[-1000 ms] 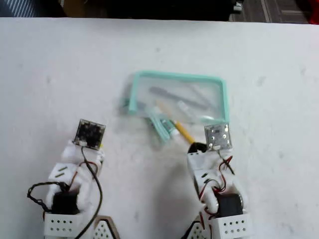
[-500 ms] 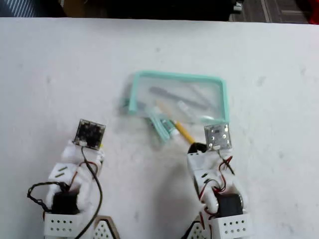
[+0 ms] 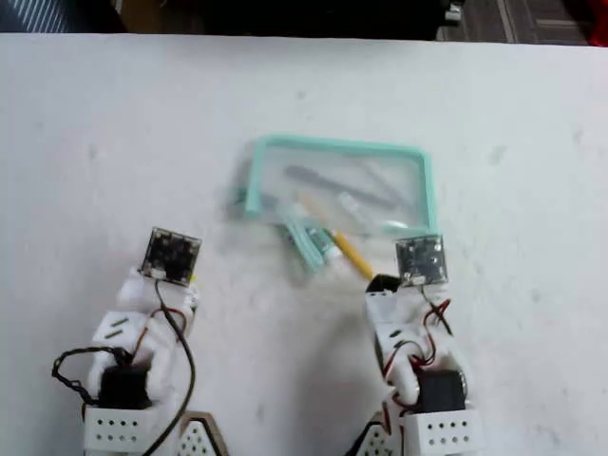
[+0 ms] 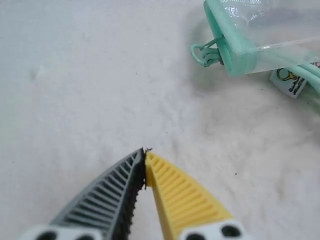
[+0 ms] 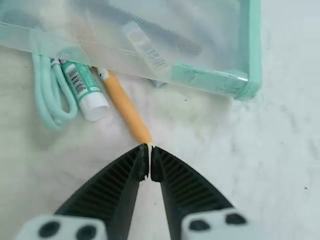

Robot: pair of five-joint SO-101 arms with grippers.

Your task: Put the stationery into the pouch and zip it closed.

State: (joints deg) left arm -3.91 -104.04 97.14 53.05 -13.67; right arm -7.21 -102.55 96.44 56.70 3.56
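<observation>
From the clear, mint-edged pouch [image 3: 332, 145] an orange pencil [image 3: 350, 252] sticks out; left gripper [image 4: 145, 152], right gripper [image 5: 149, 147]: fingers pressed together.

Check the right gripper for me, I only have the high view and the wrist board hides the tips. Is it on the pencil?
Observer: The right gripper is shut, with the pencil end right at its tips. I can't tell whether it's pinched or just touching.
Operator: What's the green thing beside the pencil?
Observer: A green tube with a white cap, sticking out from the pouch edge.
Operator: Left gripper?
Observer: The left gripper is shut over bare table, apart from the zip pull at the pouch corner.
</observation>
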